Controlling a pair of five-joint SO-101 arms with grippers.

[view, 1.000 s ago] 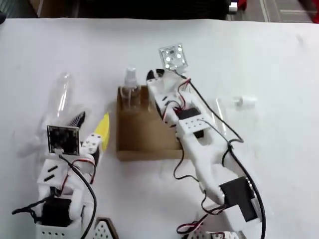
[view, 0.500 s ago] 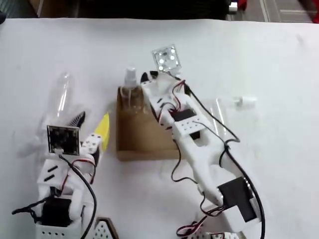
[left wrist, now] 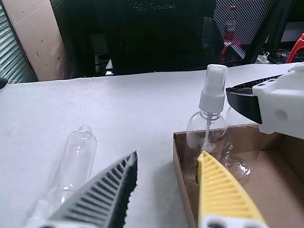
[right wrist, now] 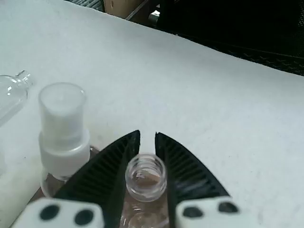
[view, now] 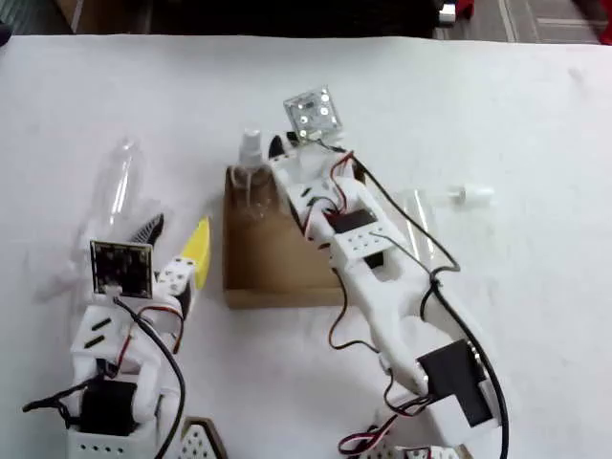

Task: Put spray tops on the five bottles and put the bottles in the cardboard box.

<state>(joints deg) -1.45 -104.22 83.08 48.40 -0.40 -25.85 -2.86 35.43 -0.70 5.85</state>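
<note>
Now, right gripper (right wrist: 147, 134): is pinching the open neck of an uncapped bottle (right wrist: 145, 178), jaws nearly closed on it.
Bottle axis: is standing upright at the cardboard box's (view: 277, 258) far end, just beside the capped bottle (right wrist: 62, 128).
Left gripper (left wrist: 167, 156): is hanging wide open beside the box, holding nothing.
Loose spray top (view: 473, 194): is lying on the white table (view: 497, 96), nearer the right arm.
Room: the capped bottle is crowding one jaw.

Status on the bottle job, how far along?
Done: one clear plastic bottle with a white spray top stands in the brown cardboard box. In hand: right gripper grips an uncapped clear bottle by its neck at the box. Remaining: another uncapped bottle lying on the table, a loose white spray top; left gripper open.
</note>
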